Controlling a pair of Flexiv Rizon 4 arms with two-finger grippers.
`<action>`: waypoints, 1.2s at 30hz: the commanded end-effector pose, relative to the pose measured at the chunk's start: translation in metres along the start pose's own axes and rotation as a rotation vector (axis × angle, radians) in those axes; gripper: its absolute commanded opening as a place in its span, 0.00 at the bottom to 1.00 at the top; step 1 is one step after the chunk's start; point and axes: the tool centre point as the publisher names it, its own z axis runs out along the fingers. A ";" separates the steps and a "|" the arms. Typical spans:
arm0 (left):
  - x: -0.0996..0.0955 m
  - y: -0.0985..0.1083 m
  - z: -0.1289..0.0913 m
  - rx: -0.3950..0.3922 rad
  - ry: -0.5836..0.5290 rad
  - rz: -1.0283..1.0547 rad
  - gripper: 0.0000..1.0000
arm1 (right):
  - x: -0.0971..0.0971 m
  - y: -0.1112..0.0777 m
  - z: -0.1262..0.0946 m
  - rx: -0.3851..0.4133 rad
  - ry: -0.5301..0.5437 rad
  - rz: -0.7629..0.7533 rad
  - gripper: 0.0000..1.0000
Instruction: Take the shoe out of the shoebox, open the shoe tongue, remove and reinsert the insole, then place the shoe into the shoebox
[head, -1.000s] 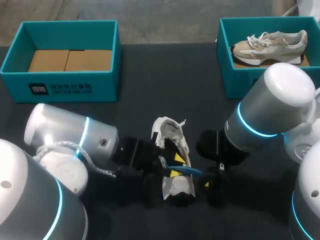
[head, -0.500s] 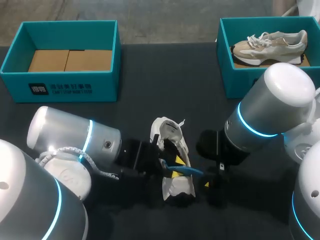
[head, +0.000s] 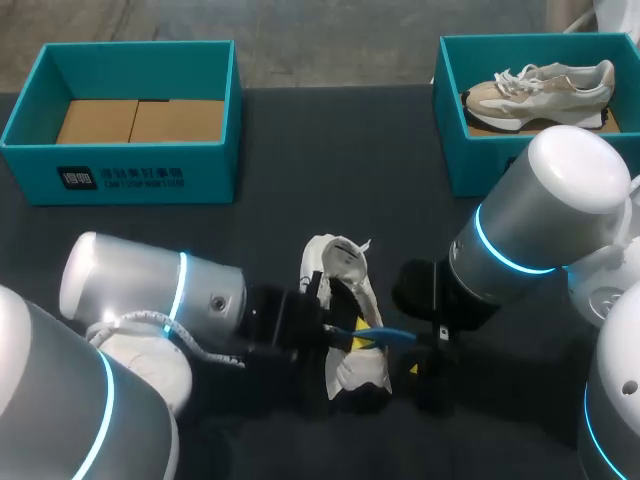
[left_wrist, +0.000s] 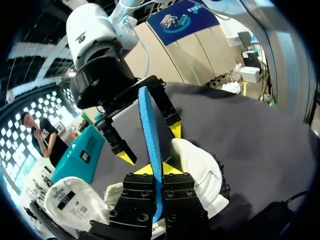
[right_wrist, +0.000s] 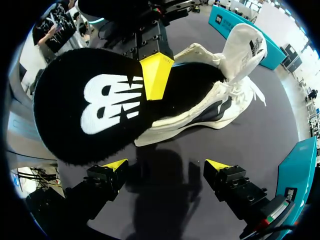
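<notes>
Has pulled insole (left_wrist: 149, 130) slightly rightward with left gripper (left_wrist: 156, 169), clamped tight on its edge, across white shoe (right_wrist: 220, 95) lying on table (head: 300, 150). Holds right gripper (right_wrist: 167, 164) wide apart, empty, just beside insole. Counts two shoes, two boxes (head: 130, 170), one insole; second shoe (head: 545, 85) in right box (head: 485, 165). Shows blue side from left wrist, black logo face from right wrist only.

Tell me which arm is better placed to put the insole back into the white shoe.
Left. The left jaws are already shut on the insole, holding it right at the white shoe. The right jaws stand open and empty beside the shoe, so they could at best steady it.
</notes>
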 end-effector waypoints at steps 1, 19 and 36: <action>0.015 0.003 -0.004 0.041 -0.121 0.038 0.00 | 0.001 0.000 0.002 -0.001 -0.002 0.000 1.00; -0.005 -0.003 -0.010 0.097 -0.192 0.096 0.00 | 0.001 0.000 0.002 -0.001 -0.002 0.000 1.00; -0.010 0.001 -0.015 0.164 -0.203 0.217 0.00 | 0.001 0.000 0.002 -0.001 -0.002 0.000 1.00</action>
